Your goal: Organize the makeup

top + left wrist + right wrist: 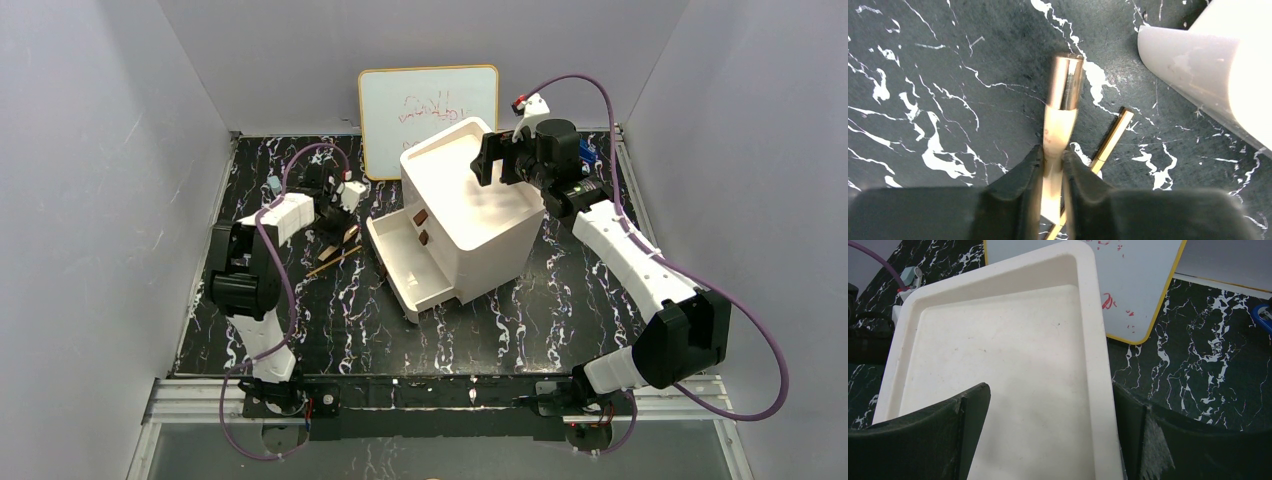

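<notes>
Left hand [1053,156] is clamped on the gold pencil [1064,92] at frame centre: lift it straight, clear of the slimmer pencil [1112,136] beside it

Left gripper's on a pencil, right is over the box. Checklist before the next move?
1. Grip: ok. The left gripper is pinched on the cream barrel of the gold-capped pencil.
2. Single item held: cannot tell. The second pencil runs right alongside one finger, and contact is unclear.
3. Pencil off the table: cannot tell from the wrist view.
4. Destination open: ok. A drawer is pulled out on the side facing the left arm.
5. Right arm clear: ok. The right gripper is open with nothing in it, above the box top and away from the drawer.
</notes>
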`<state>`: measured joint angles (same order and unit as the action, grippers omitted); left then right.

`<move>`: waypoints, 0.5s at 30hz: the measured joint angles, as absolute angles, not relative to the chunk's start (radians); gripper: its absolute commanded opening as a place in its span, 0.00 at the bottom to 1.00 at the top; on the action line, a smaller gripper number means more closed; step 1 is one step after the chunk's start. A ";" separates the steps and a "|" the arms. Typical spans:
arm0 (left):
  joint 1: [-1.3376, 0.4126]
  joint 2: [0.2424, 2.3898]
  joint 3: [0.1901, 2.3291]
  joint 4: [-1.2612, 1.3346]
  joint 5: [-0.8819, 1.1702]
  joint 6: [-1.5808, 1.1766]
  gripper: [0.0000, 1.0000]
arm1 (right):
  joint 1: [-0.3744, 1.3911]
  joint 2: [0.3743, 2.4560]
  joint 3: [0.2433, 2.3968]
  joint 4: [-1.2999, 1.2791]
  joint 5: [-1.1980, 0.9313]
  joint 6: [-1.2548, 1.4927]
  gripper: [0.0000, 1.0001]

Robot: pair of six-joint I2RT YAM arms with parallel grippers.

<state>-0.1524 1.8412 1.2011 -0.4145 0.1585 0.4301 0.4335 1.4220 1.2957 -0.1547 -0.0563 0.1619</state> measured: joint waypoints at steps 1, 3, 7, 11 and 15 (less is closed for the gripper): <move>-0.152 1.843 1.205 -0.416 0.158 0.429 0.00 | 0.434 1.422 1.296 -0.155 -0.056 0.162 0.98; -0.152 1.843 1.211 -0.416 0.154 0.424 0.00 | 0.434 1.422 1.296 -0.155 -0.056 0.162 0.98; -0.152 1.843 1.219 -0.418 0.129 0.418 0.00 | 0.434 1.422 1.296 -0.155 -0.056 0.162 0.98; -0.152 1.833 1.231 -0.425 0.080 0.404 0.00 | 0.434 1.422 1.296 -0.155 -0.056 0.162 0.98; -0.152 1.779 1.280 -0.468 0.046 0.368 0.00 | 0.434 1.423 1.296 -0.154 -0.056 0.162 0.98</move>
